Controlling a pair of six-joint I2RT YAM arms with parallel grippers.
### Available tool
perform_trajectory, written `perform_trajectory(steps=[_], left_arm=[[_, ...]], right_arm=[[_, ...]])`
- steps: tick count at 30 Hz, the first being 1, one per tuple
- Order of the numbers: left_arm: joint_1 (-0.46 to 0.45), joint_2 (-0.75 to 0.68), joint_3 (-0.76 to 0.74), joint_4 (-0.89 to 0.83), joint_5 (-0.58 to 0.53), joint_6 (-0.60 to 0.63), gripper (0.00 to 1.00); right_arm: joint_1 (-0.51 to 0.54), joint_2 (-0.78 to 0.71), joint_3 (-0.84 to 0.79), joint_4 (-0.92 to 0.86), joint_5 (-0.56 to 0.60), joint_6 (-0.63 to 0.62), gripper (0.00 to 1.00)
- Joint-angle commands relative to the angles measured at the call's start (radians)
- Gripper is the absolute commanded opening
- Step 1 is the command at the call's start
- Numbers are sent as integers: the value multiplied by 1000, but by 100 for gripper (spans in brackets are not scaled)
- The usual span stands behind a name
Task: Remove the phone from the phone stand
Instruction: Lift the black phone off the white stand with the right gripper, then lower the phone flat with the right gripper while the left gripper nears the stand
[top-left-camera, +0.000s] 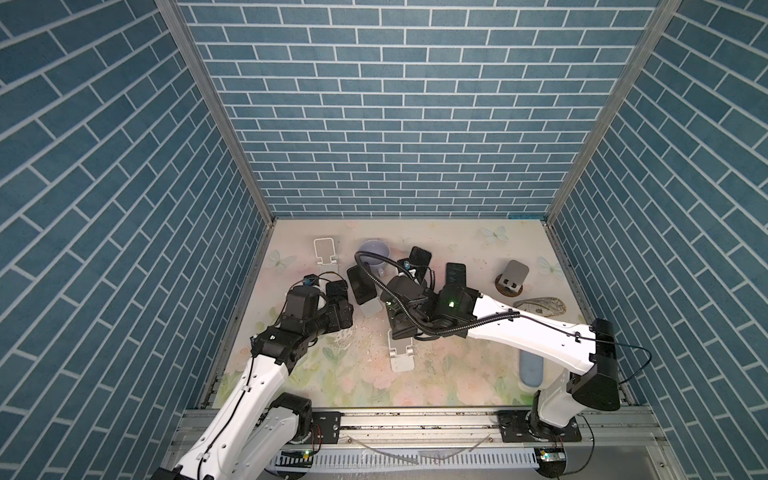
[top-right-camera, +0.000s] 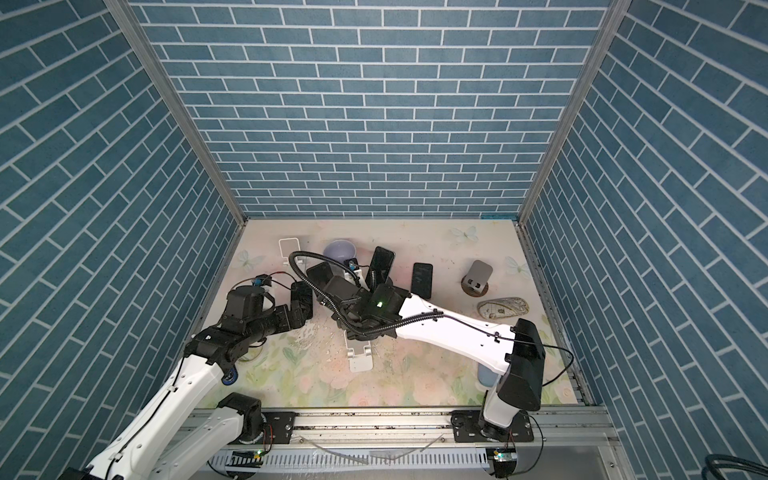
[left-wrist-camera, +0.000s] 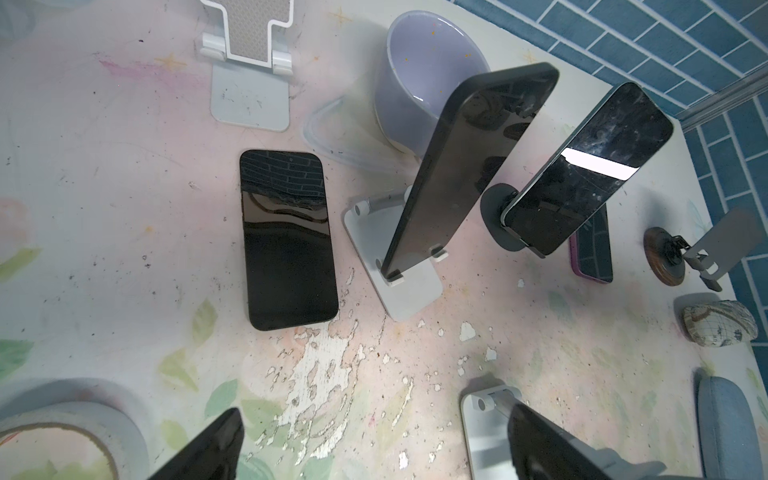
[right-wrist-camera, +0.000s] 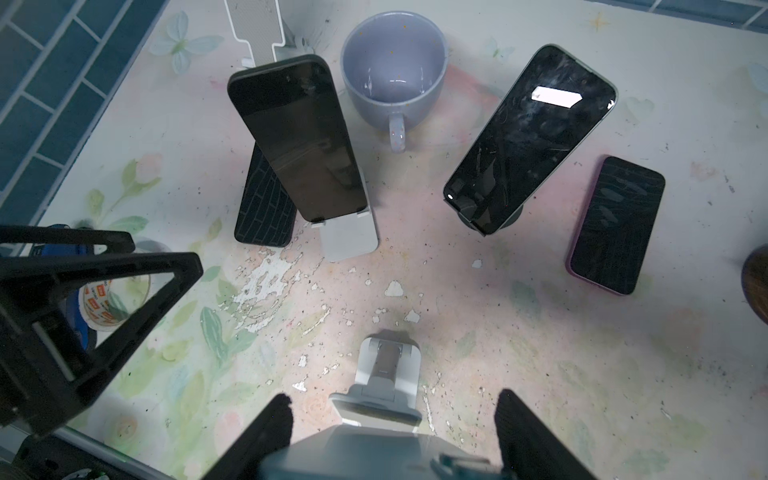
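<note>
Right wrist view is catching the grey phone (right-wrist-camera: 374, 453) as a blur, cut off by the frame edge, with the right gripper (right-wrist-camera: 395, 395) gripping both its edges just over the white stand (right-wrist-camera: 386, 365). In both top views, at lower centre, that gripper is hiding it. Nearby, the left gripper (left-wrist-camera: 374, 409) is hanging with fingers spread wide.

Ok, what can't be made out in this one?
1) Right gripper grip: the grey thing between its fingers is cut off by the right wrist view's bottom edge; in both top views the right arm covers it. It's the phone, and it's held.
2) Tape: cut off by the left wrist view's corner.
3) Blue thing: partly behind the right arm in a top view.
</note>
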Motion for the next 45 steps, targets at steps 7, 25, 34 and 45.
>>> perform_trajectory(steps=[7,25,34,45], left_arm=[[-28,-1,-13,22,16,22,100],[-69,0,-4,14,-11,25,100],[-115,-3,6,22,-31,25,100],[-174,46,34,40,-79,15,100]], right_arm=[[-66,-112,-130,78,-17,4,47],[-131,-234,-283,89,-8,4,45],[-202,-299,-391,66,-41,13,45],[-310,-310,-535,114,-132,27,44]])
